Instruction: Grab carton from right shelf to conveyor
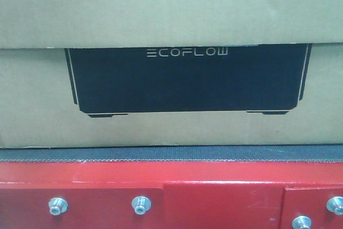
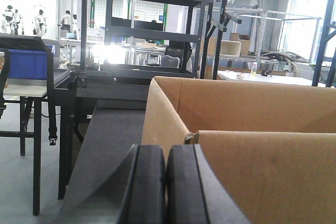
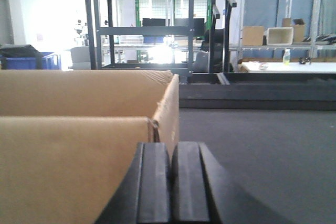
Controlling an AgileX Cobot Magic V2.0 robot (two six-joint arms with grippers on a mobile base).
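Note:
The carton point(image 1: 171, 127), brown cardboard with a black ECOFLOW panel, stands on the conveyor's dark belt point(image 1: 171, 154) above the red frame point(image 1: 214, 186). In the left wrist view my left gripper point(image 2: 166, 182) is closed beside the carton's left wall point(image 2: 163, 114), with the open-topped carton point(image 2: 262, 171) to its right. In the right wrist view my right gripper point(image 3: 171, 182) is closed beside the carton's right wall point(image 3: 169, 114), with the carton point(image 3: 68, 161) to its left. The right shelf is out of view.
The belt runs on past the carton on both sides point(image 2: 110, 145) point(image 3: 262, 145). A black shelving rack point(image 2: 152, 30) stands beyond the belt's far end. A blue bin point(image 2: 26, 61) sits on a rack at the left. A white table with a bottle point(image 3: 286, 56) is at the far right.

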